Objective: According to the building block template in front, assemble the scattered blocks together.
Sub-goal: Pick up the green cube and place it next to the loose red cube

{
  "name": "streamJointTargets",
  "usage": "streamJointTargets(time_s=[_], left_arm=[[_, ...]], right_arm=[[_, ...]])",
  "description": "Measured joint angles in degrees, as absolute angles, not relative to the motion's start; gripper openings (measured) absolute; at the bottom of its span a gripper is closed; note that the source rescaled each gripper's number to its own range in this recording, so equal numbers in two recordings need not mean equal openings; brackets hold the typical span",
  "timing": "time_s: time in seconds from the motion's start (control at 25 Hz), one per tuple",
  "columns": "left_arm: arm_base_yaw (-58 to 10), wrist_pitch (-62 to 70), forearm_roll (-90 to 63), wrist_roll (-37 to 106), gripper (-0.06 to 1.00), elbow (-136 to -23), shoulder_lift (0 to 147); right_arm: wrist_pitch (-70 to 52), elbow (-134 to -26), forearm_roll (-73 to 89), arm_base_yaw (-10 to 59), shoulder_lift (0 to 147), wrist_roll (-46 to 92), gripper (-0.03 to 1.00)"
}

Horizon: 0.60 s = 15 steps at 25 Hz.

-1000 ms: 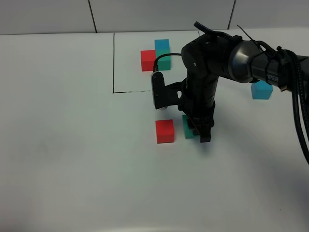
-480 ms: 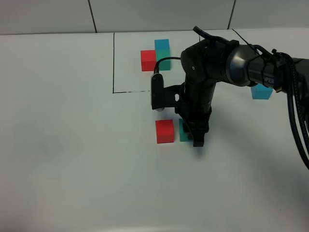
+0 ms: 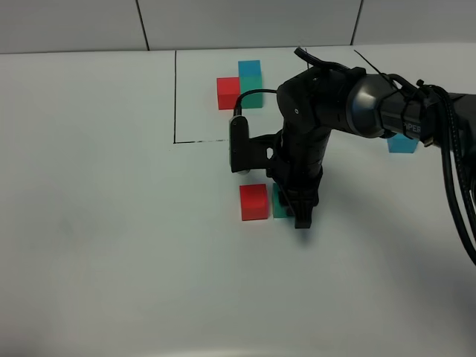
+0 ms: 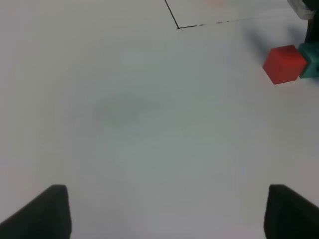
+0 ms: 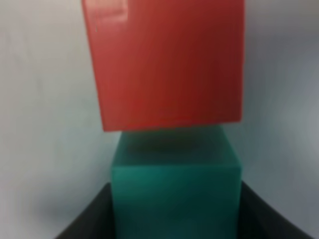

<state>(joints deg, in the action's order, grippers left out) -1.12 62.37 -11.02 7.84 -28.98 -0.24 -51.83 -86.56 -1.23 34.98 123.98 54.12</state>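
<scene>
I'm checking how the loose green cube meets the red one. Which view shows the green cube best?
The right wrist view: the green cube fills much of the frame, just short of the red cube. The exterior high view hides most of it behind the right gripper; the left wrist view catches only a sliver.

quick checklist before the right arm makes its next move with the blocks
1. Right gripper shut on teal-green block: ok.
2. Teal-green block touching red block: not yet, by the exterior high view.
3. Red left, teal-green right, as in template: ok.
4. Light blue block free to grasp: cannot tell, arm half hides it.
5. Left gripper open and empty: ok.
</scene>
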Motion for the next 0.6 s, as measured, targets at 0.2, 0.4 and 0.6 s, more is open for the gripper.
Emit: streamJointTargets(time_s=[0.2,0.4,0.6], left_arm=[[-1.1,62.4,-11.0,7.8,0.90,-29.0,-0.2],[-1.1,62.4,-11.0,7.8,0.90,-29.0,-0.2],[-1.1,62.4,-11.0,7.8,0.90,-29.0,-0.2]], right_arm=[[-50.8,-86.6,-1.1,35.8,124.0,54.1,0.02],[-50.7,-86.6,-1.1,35.9,124.0,54.1,0.02],[-50.7,-86.6,-1.2,35.9,124.0,54.0,0.02]])
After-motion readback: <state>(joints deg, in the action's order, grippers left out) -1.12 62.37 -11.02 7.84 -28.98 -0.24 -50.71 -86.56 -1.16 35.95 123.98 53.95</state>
